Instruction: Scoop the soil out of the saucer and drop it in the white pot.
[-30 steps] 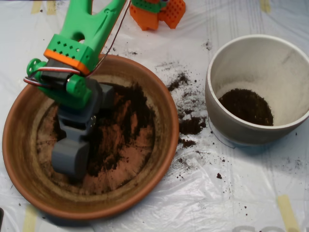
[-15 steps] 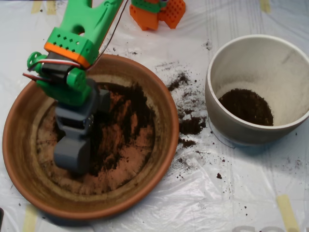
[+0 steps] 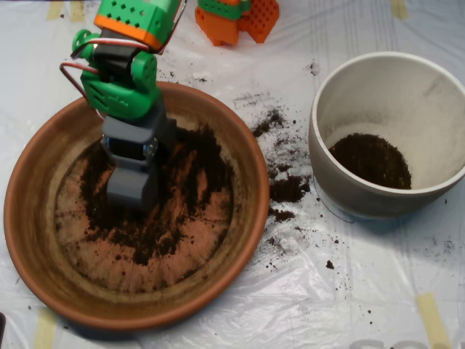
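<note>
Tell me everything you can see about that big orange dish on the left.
The saucer is a wide, round, shallow dish that looks like terracotta clay, with a thick rim and faint ridges fanning out across its floor. It sits flat on the plastic sheet, left of the white pot and apart from it. Dark crumbly soil lies thinly over its middle, with bare clay showing through. The grey tool hangs over its upper left part, just above or on the soil.

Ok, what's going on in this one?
A green robot arm's grey clamshell tool is over the dark, crumbly soil in the wide terracotta saucer. The deep off-white pot to the right already holds some soil, and crumbs are spilled on the plastic sheet between them.
</note>
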Motion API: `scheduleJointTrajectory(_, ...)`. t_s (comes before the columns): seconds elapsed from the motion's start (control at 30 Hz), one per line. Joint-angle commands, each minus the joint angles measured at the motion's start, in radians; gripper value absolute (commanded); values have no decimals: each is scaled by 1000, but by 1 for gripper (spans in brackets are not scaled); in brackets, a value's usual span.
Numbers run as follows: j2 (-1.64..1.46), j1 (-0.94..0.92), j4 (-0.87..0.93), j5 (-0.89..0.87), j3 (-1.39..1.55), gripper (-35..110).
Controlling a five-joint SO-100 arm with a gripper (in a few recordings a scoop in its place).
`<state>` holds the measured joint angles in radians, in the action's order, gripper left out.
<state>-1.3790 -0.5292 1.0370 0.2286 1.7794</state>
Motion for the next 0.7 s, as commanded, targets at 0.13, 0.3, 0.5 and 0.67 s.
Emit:
scheduleJointTrajectory(0.13,-209,-28,-80,17,175,5)
scheduleJointTrajectory(0.3,-279,3,-100,20,227,0)
scheduleJointTrajectory(0.5,-339,117,15,-34,146,-1)
scheduleJointTrajectory(0.67,-403,222,173,-100,-37,-1)
